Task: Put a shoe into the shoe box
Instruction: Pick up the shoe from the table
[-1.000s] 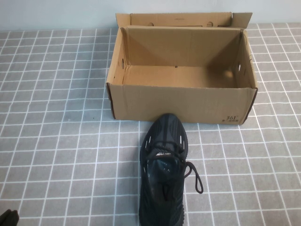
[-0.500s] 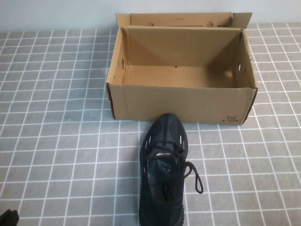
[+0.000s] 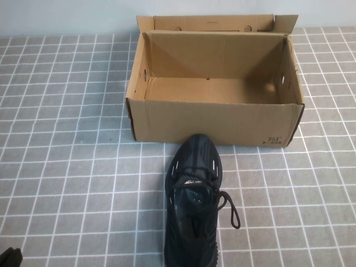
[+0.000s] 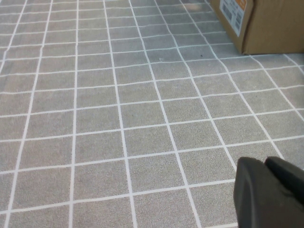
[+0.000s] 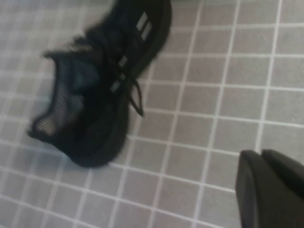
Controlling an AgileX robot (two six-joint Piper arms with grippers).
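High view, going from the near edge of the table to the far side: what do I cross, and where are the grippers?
Left gripper at the near left corner → shoe, toe toward the box → shoe box, open and empty. The right gripper appears only in its wrist view, above the tiles beside the shoe.

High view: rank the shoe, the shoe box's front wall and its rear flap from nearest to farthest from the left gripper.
From the left gripper, at the near left corner:
1. shoe, near centre.
2. front wall of the shoe box, beyond the shoe's toe.
3. rear flap, farthest back.
The right gripper hovers over tiles beside the shoe.
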